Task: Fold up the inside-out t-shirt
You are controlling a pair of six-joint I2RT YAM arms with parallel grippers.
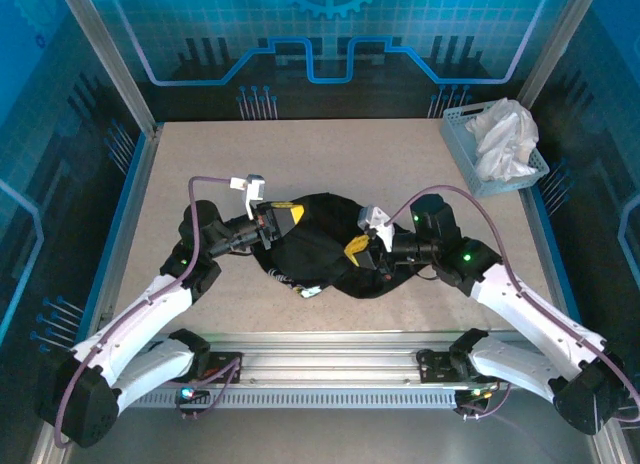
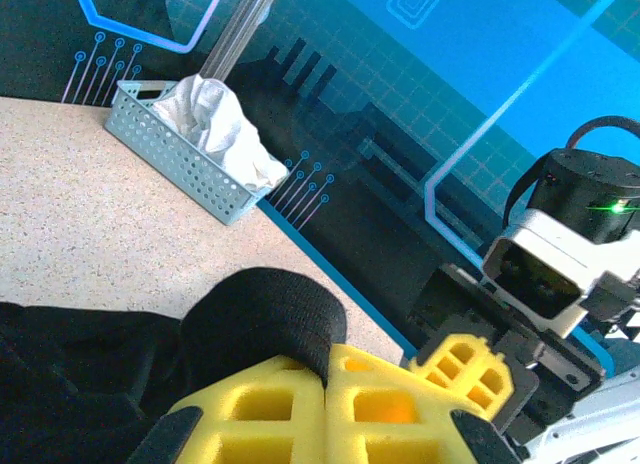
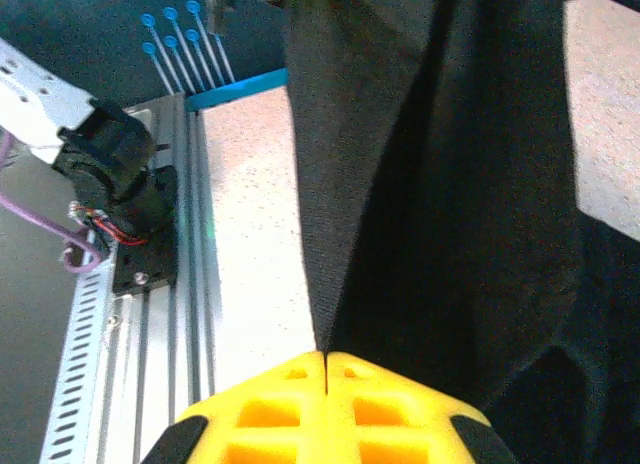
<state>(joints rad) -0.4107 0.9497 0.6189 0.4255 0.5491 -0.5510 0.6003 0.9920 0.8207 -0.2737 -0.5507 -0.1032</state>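
The inside-out t-shirt (image 1: 320,246) is a bunched black heap in the middle of the table, a bit of pale print showing at its near edge. My left gripper (image 1: 290,215) is shut on a fold of the t-shirt (image 2: 265,319) at its left top side. A stretch of the black cloth (image 3: 440,184) rises taut from my right gripper (image 1: 358,249), which is shut on it at the heap's right side. In the left wrist view the yellow fingers (image 2: 270,404) pinch a rolled hem, and the right gripper (image 2: 465,369) sits just beyond. The right wrist view has its gripper (image 3: 326,362) with jaws pressed together on the fabric edge.
A pale blue perforated basket (image 1: 493,149) holding a white cloth (image 1: 505,134) stands at the table's far right corner, also visible as the basket (image 2: 180,159) in the left wrist view. An aluminium rail (image 1: 330,359) runs along the near edge.
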